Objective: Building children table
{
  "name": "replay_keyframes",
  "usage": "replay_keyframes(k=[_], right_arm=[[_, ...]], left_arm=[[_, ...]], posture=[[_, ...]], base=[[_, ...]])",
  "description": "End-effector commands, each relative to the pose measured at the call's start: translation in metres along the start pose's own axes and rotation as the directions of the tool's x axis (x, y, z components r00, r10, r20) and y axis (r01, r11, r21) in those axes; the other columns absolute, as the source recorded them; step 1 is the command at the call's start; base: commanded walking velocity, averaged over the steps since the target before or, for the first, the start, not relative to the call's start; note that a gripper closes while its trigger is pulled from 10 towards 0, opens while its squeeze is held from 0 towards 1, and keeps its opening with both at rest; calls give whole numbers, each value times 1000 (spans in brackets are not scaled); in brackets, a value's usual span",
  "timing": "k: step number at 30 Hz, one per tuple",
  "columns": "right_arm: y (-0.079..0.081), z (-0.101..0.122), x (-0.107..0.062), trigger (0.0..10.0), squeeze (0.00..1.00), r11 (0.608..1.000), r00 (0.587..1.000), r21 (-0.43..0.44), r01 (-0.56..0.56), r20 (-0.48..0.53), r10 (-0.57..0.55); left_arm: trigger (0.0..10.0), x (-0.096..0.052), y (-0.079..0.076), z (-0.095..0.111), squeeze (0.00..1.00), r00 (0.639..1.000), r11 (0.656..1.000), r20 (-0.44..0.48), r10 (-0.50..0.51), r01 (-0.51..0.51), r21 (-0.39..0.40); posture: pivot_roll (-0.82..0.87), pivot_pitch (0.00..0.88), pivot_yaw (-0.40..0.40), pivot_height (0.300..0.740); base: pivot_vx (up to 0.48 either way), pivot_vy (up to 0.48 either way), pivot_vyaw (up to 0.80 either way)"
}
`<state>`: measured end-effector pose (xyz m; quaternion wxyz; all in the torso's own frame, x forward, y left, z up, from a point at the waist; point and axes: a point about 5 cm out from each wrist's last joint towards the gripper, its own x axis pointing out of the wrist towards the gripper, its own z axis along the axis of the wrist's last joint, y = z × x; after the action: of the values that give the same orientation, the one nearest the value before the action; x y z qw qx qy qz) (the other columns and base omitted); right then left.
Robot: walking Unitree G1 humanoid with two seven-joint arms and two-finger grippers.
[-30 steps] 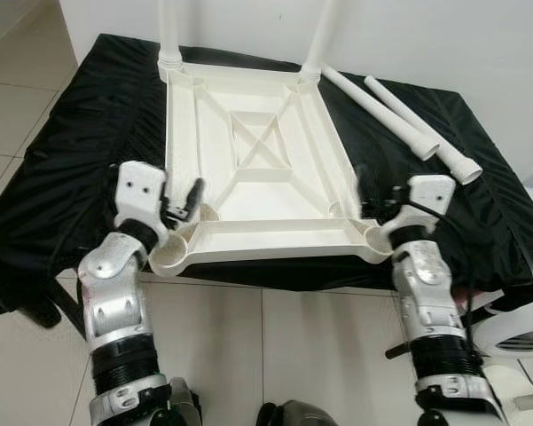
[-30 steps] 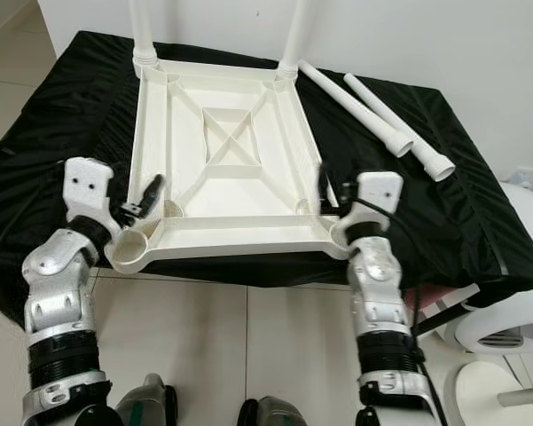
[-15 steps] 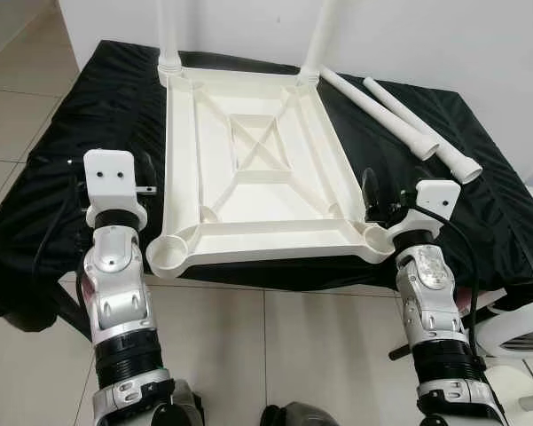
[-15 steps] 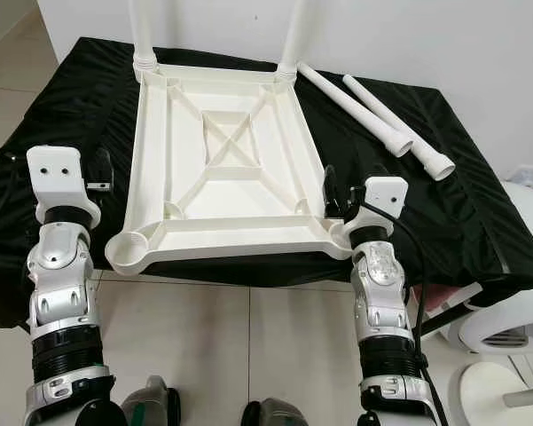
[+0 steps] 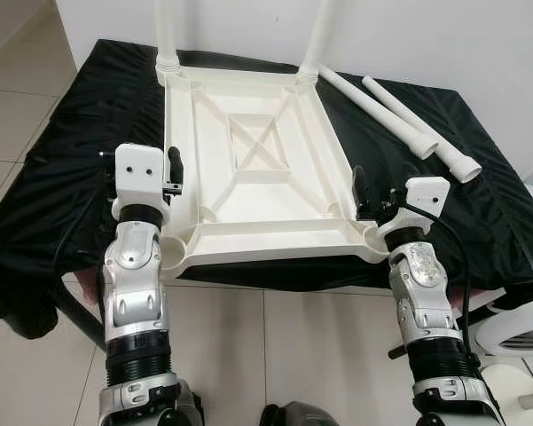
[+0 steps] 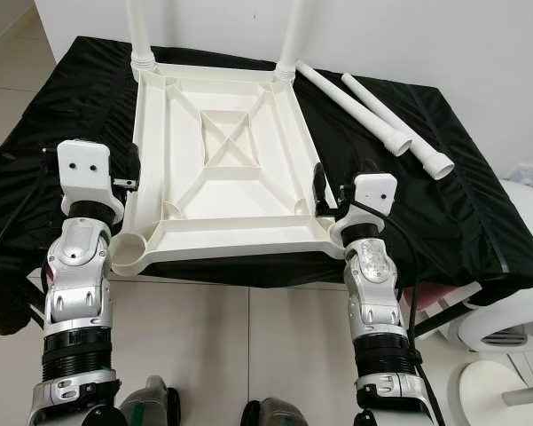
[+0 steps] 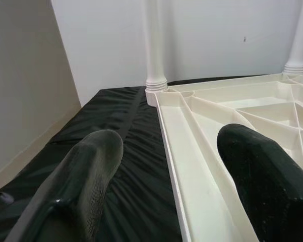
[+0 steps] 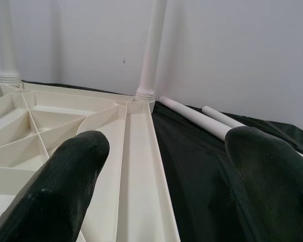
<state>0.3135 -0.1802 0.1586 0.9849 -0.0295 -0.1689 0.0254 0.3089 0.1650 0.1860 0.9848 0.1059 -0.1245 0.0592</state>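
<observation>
The white children's tabletop (image 5: 257, 169) lies upside down on a black-covered surface (image 5: 80, 160). Two white legs (image 5: 166, 35) (image 5: 317, 40) stand fitted in its far corners. Two loose legs (image 5: 381, 111) (image 5: 421, 129) lie on the cloth at the right rear. The near corner sockets (image 5: 173, 253) (image 5: 377, 238) are empty. My left gripper (image 7: 166, 166) is open, straddling the tabletop's left rim near the front. My right gripper (image 5: 377, 191) is open too, straddling the right rim near the front corner, one finger (image 8: 65, 186) over the tabletop, the other over the cloth.
The tabletop's near edge overhangs the front of the black surface. A white wall (image 5: 443, 35) stands right behind it. Tiled floor (image 5: 275, 355) lies below, and a white rounded object (image 6: 505, 328) sits on the floor at the right.
My left gripper swung from the near left corner out over the cloth, then came back to the left rim. The right gripper shifted slightly along the right rim.
</observation>
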Motion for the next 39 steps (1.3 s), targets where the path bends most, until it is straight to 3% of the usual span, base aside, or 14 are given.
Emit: replay_keyframes(k=[1,39], right_arm=[[0,-1,1,10000,0,1000,1000,-2,-1,-2,1],[1,-1,-2,10000,0,1000,1000,-22,-3,-1,3]], left_arm=[[10000,0,-1,-2,0,1000,1000,-8,27,-28,-13],[10000,1,-8,-6,0,999,1000,-38,-5,4,-14]], posture=[[74,19,-96,740],[60,29,-92,740]], base=[[0,-334,0],[0,-382,0]])
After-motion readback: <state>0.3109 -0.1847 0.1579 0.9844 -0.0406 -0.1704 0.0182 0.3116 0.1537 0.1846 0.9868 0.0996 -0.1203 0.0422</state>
